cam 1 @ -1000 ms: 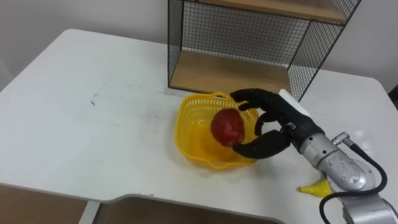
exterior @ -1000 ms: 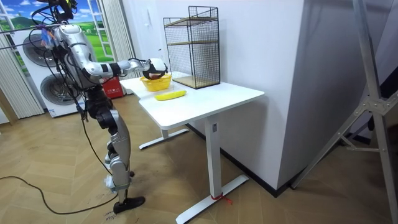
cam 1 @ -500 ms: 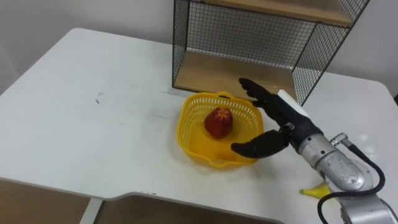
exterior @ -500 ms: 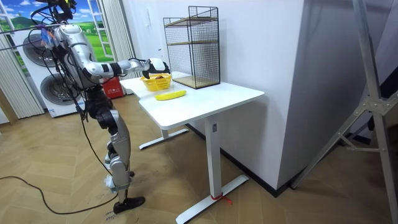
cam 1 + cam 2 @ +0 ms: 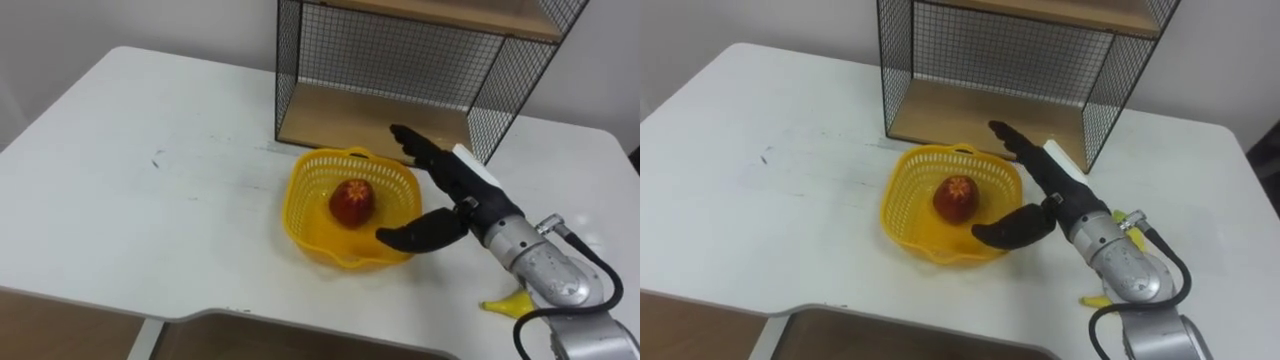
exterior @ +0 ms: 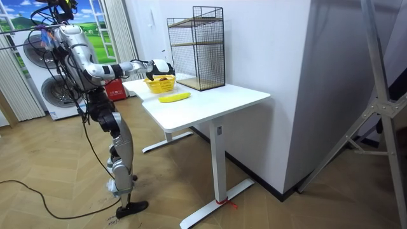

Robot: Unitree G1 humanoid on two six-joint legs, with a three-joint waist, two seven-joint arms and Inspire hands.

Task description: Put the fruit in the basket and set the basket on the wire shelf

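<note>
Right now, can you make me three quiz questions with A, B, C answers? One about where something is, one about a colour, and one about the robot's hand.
1. Where is the red fruit? A on a plate. B in the basket. C in a cup.
2. What colour is the basket? A yellow. B blue. C green.
3. How is the right hand? A in a fist. B shut on the red fruit. C open.

Answers:
1 B: it lies on the basket's bottom.
2 A: its rim and walls are yellow.
3 C: its fingers are straight beside the basket's right rim and hold nothing.
</note>
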